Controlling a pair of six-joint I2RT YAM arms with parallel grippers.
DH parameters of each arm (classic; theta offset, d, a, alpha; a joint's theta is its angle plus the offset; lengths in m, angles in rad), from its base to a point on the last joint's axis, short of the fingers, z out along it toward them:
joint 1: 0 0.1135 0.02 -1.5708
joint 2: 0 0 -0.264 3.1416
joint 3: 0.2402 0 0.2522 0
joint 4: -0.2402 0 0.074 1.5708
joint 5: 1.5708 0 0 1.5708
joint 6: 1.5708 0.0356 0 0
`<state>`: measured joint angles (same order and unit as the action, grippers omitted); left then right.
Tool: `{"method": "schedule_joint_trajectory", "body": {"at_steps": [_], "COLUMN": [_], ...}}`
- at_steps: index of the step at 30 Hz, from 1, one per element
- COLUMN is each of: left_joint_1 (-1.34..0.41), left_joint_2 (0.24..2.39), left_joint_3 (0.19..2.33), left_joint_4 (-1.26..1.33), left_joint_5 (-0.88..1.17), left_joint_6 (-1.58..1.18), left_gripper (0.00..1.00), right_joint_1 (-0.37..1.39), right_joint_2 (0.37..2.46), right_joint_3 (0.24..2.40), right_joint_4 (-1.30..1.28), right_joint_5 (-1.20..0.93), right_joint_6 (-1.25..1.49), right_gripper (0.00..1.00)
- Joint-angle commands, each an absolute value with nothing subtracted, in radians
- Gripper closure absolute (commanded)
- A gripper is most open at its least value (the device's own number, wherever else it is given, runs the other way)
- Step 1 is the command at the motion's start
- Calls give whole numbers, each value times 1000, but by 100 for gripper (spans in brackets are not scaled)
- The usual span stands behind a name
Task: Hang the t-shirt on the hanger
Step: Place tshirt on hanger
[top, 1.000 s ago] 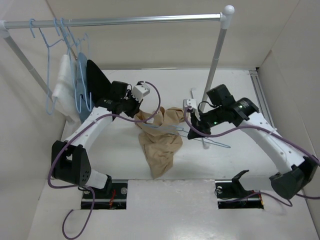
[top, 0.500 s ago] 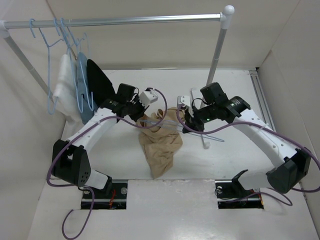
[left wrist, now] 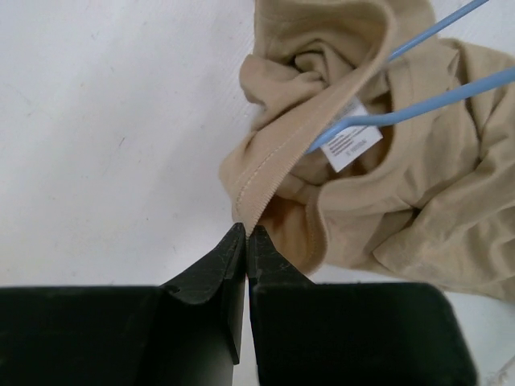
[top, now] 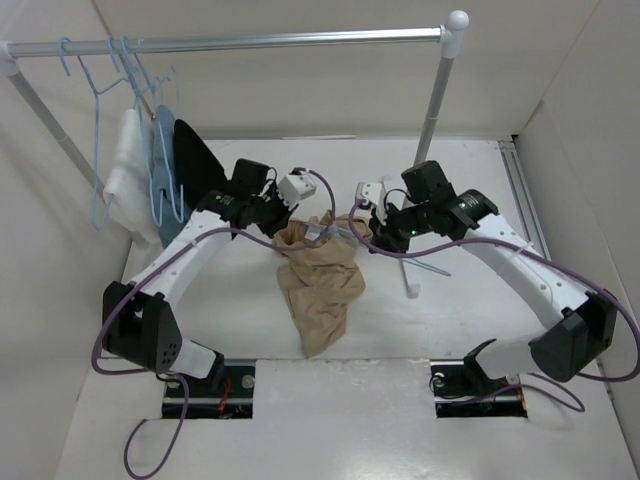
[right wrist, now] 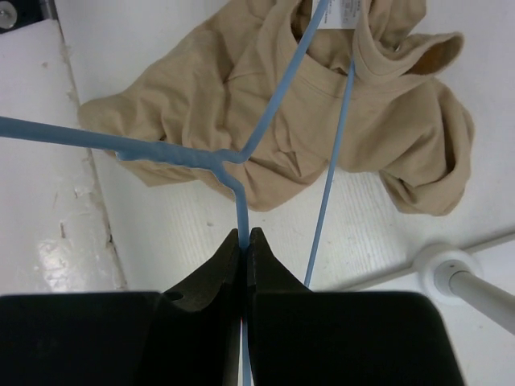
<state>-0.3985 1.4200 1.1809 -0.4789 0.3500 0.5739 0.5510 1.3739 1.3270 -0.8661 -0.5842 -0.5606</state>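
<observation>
**A:** From above, which step was in hand?

**B:** Threading the neck. The tan short-sleeved cotton t-shirt (top: 322, 285) lay crumpled mid-frame on the white table (top: 470, 330). The thin light-blue wire hanger (top: 430, 268) reached into its collar from the right. The left gripper (top: 290, 230) was at that collar and the right gripper (top: 378, 238) on the hanger.

**A:** The left wrist view?

**B:** Jaws were pressed together on the collar's stitched rim at lower centre. A hanger corner sat beside the white label (left wrist: 354, 138).

**A:** The right wrist?

**B:** Jaws were clamped on one of the hanger's shoulders, below its twist. Next, I judged, the hanger's shoulder had to slide under the cloth while the left held the neck open.

**A:** Anything in the way?

**B:** The silver upright pole (top: 432, 110) stood just beside the right arm. White, blue and black garments (top: 165, 170) hung at upper left, well apart.
</observation>
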Motion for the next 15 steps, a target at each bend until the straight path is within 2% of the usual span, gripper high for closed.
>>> {"method": "schedule_joint_trajectory", "body": {"at_steps": [1,9,15], "left_joint_1": [-419,-469,-569], "left_joint_2": [1385,1405,1414], "left_joint_3": [1305,1577,1615], "left_joint_4": [-523,-601,-667], "left_joint_5": [440,595,607], "left_joint_6": [551,420,445], "left_gripper": [100,100,100], "right_joint_1": [546,607,589], "right_joint_2": [1361,1405,1370], "right_joint_3": [1342,1399,1322], "right_joint_4": [-756,-683,-523], "right_joint_5": [-594,-649,-696], "right_joint_6": [-551,-569,-580], "right_gripper": [100,100,100]}}
